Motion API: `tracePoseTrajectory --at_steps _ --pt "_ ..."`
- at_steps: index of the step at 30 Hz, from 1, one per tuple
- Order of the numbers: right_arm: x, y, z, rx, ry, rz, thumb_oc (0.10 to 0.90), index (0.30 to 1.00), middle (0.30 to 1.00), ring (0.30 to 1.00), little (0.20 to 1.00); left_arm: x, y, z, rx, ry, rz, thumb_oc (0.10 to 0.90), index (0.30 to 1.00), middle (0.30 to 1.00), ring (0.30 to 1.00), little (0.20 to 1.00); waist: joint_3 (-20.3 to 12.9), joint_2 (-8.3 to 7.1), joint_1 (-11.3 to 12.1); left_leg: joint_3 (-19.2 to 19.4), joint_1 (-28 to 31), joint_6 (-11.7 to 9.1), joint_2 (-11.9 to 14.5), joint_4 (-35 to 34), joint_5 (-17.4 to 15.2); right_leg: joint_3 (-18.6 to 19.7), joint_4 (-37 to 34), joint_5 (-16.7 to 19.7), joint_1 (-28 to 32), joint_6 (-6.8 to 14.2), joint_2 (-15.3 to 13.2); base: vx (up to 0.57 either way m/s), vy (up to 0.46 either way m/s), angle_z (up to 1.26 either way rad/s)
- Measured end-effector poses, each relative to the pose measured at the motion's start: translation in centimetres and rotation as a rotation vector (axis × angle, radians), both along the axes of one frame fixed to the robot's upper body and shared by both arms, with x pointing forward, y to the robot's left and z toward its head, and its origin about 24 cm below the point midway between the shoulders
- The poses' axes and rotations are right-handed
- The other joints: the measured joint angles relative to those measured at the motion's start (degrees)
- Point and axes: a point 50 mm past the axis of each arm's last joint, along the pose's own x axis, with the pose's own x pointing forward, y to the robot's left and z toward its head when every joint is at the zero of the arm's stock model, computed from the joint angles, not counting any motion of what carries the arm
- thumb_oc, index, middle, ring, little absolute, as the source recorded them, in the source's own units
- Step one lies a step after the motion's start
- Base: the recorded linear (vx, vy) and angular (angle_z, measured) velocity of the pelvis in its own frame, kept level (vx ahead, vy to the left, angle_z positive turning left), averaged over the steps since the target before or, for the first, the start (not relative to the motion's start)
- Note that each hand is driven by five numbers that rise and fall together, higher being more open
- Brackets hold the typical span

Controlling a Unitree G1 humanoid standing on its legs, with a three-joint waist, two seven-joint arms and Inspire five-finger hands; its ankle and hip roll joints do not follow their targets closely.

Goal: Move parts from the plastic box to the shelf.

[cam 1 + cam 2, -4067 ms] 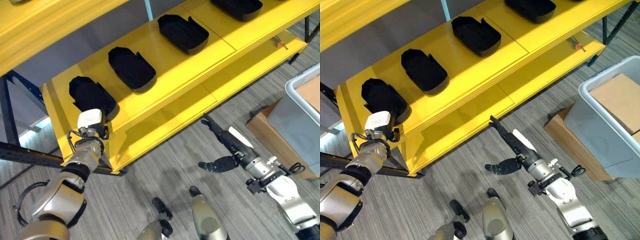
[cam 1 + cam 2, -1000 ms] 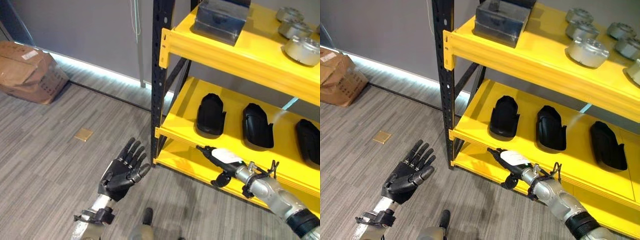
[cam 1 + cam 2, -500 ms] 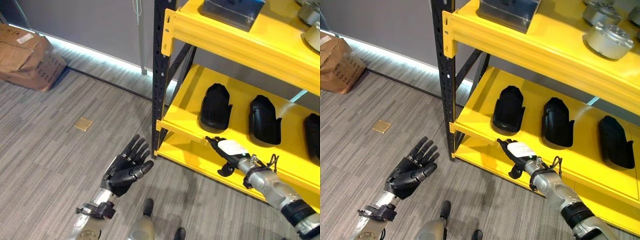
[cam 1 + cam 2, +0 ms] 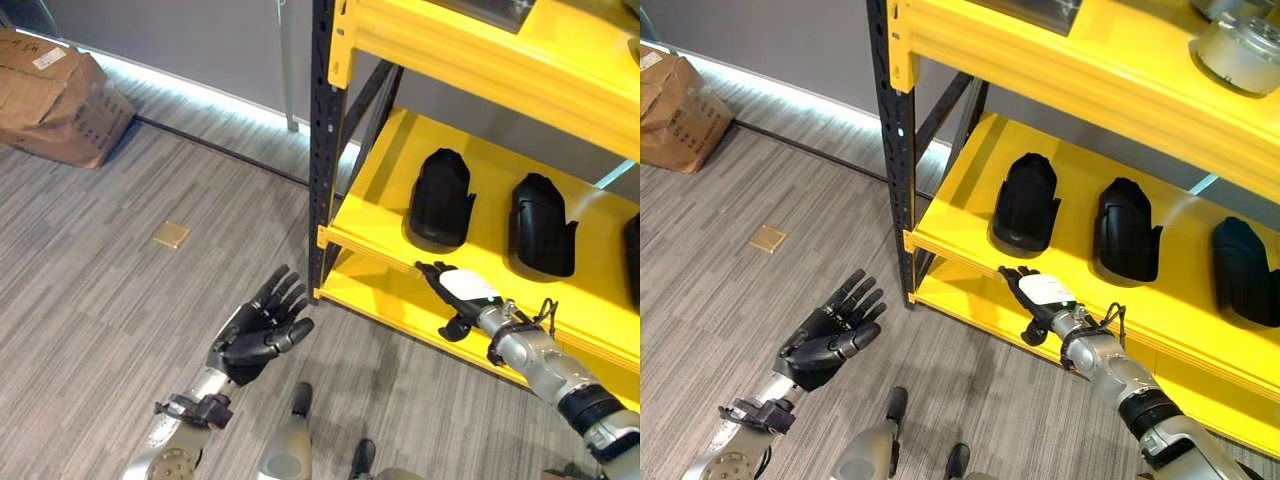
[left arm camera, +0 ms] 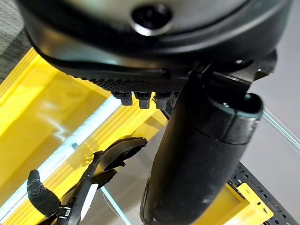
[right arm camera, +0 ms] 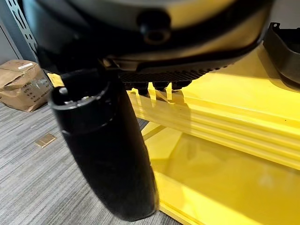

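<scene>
Three black moulded parts (image 4: 440,200) (image 4: 543,225) (image 4: 1240,258) lie side by side on the yellow shelf's middle board (image 4: 380,225). My right hand (image 4: 455,295) is open and empty, its fingers straight, level with that board's front edge and just below the leftmost part. In the right wrist view its thumb (image 6: 103,140) stands out before the yellow edge (image 6: 211,117). Over the floor, left of the rack, my left hand (image 4: 255,335) is held palm up, open and empty. Its thumb (image 5: 201,154) is straight in the left wrist view.
A black upright post (image 4: 322,150) marks the rack's left front corner. On the upper board sit grey metal parts (image 4: 1235,40). A cardboard box (image 4: 50,95) lies on the floor at the far left, a small tan plate (image 4: 171,234) nearer.
The whole picture has shifted upward, so the camera has moved. My right hand has edged slightly closer to the middle board's front edge. Both hands stay open and empty.
</scene>
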Motion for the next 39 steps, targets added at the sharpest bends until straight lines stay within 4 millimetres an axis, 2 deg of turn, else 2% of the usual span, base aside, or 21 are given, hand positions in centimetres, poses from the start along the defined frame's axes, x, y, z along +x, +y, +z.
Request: tracePoseTrajectory --at_steps 7,9,13,20,23,25,28,29,30,31,33,35,37,39 --pt "1.0 -0.5 0.8 -0.013 -0.051 -0.025 0.900 1.000 1.000 1.000 1.000 0.0 0.1 0.0 0.009 0.008 -0.024 0.900 1.000 1.000 1.000 1.000 1.65 1.34 0.36 -0.42 -1.60 -0.19 0.80 1.24 0.13 -0.03 1.75 -0.18 -1.80 -0.37 0.65 0.00 -0.068 -0.01" --pt "1.2 -1.0 0.8 -0.022 -0.049 -0.047 0.900 1.000 1.000 1.000 1.000 0.0 0.3 0.1 0.031 0.019 -0.036 0.900 1.000 1.000 1.000 1.000 1.99 1.81 1.37 -0.46 -1.73 -0.33 1.14 1.31 0.23 -0.05 2.33 -0.29 -2.22 -0.54 0.90 -0.01 -0.093 -0.02" --pt "1.4 -1.4 0.9 -0.012 -0.050 -0.074 0.900 1.000 1.000 1.000 1.000 0.0 0.4 0.1 0.033 0.018 -0.038 0.900 1.000 1.000 1.000 1.000 2.26 2.23 1.67 -0.78 -2.09 -0.33 1.17 1.37 0.23 -0.10 3.26 -0.62 -2.99 -0.63 0.85 0.01 -0.051 0.05" --pt "2.1 -2.2 1.7 0.027 -0.066 -0.136 0.900 1.000 1.000 1.000 1.000 0.3 0.2 0.4 0.035 0.011 -0.060 0.900 1.000 1.000 1.000 1.000 3.26 3.99 2.28 -1.82 -3.23 -0.40 1.16 1.67 0.17 -0.43 5.20 -0.57 -4.60 -0.80 0.92 0.00 -0.042 0.04" --pt "2.3 -2.5 2.1 0.046 -0.089 -0.155 0.900 1.000 1.000 1.000 1.000 0.3 0.1 0.4 0.037 0.000 -0.077 0.900 1.000 1.000 1.000 1.000 3.65 3.78 2.24 -1.29 -4.18 -2.27 0.64 1.50 -1.53 -0.82 4.19 0.38 -5.61 -1.77 -0.11 -0.01 0.002 0.00" --pt "2.5 -2.5 2.5 0.055 -0.096 -0.162 0.900 1.000 1.000 1.000 1.000 0.1 0.0 0.3 0.038 0.001 -0.088 0.900 1.000 1.000 1.000 1.000 4.20 5.00 2.46 -1.70 -5.00 -1.66 0.81 4.72 -1.87 -1.29 5.04 0.69 -5.21 -1.31 -0.02 -0.01 0.012 -0.16" --pt "2.2 -1.3 3.7 0.073 -0.124 -0.109 0.900 1.000 1.000 1.000 1.000 0.2 0.1 0.7 0.041 -0.015 -0.091 0.900 1.000 1.000 1.000 1.000 4.38 4.73 1.80 -0.19 -4.75 -1.87 0.16 2.73 -2.02 -0.11 5.23 0.10 -6.22 -1.15 -0.92 0.02 0.018 0.07" --pt "2.0 -0.7 3.9 0.092 -0.134 -0.083 0.900 1.000 1.000 1.000 1.000 0.2 0.1 0.7 0.041 -0.015 -0.092 0.900 1.000 1.000 1.000 1.000 4.81 4.07 1.75 0.41 -5.27 -0.81 -0.35 5.18 -2.43 -0.46 4.98 0.90 -5.92 -1.22 -2.11 0.02 0.017 -0.07" --pt "1.8 0.2 3.8 0.110 -0.135 -0.049 0.900 1.000 1.000 1.000 1.000 -0.1 0.1 0.4 0.038 -0.003 -0.091 0.900 1.000 1.000 1.000 1.000 4.82 4.18 2.16 -0.50 -5.44 0.78 -0.05 9.69 -4.18 -0.06 5.34 0.67 -5.42 -0.87 -2.16 0.03 0.024 -0.17" --pt "1.1 1.0 3.6 0.118 -0.140 -0.007 0.900 1.000 1.000 1.000 1.000 -0.4 0.1 0.2 0.037 0.007 -0.091 0.900 1.000 1.000 1.000 1.000 4.78 4.49 1.54 -0.01 -4.61 1.26 0.25 9.92 -4.03 0.26 6.03 0.08 -4.36 0.28 -1.90 0.03 0.032 -0.15" --pt "-0.3 2.3 3.7 0.151 -0.160 0.058 0.900 1.000 1.000 1.000 1.000 -0.4 0.2 0.2 0.037 0.005 -0.088 0.900 1.000 1.000 1.000 1.000 4.76 3.24 1.11 0.25 -3.19 1.43 -0.78 8.50 -3.81 0.47 6.41 -0.23 -4.16 0.76 -3.16 0.03 0.030 0.01" --pt "-1.7 4.0 4.4 0.185 -0.209 0.157 0.900 1.000 1.000 1.000 1.000 -0.4 0.2 0.5 0.039 -0.008 -0.084 0.900 1.000 1.000 1.000 1.000 4.79 3.00 1.02 1.36 -2.06 1.79 -1.33 7.70 -3.75 1.58 6.46 -0.11 -3.92 1.08 -3.78 0.04 0.040 -0.18" --pt "-2.4 5.1 5.1 0.191 -0.237 0.229 0.900 1.000 1.000 1.000 1.000 -0.5 0.3 0.7 0.038 -0.017 -0.079 0.900 1.000 1.000 1.000 1.000 4.78 2.98 -0.16 1.53 -0.67 2.55 -1.65 6.94 -3.31 1.57 6.33 -0.20 -2.67 1.36 -3.79 0.08 0.067 -0.07" --pt "-3.0 4.9 5.3 0.194 -0.237 0.232 0.900 1.000 1.000 1.000 1.000 -0.4 0.0 0.9 0.028 -0.029 -0.083 0.900 1.000 1.000 1.000 1.000 4.76 2.94 -0.23 1.81 0.64 2.50 -1.58 6.40 -3.38 1.74 6.03 -0.46 -1.58 1.69 -4.09 0.07 0.037 -0.03"
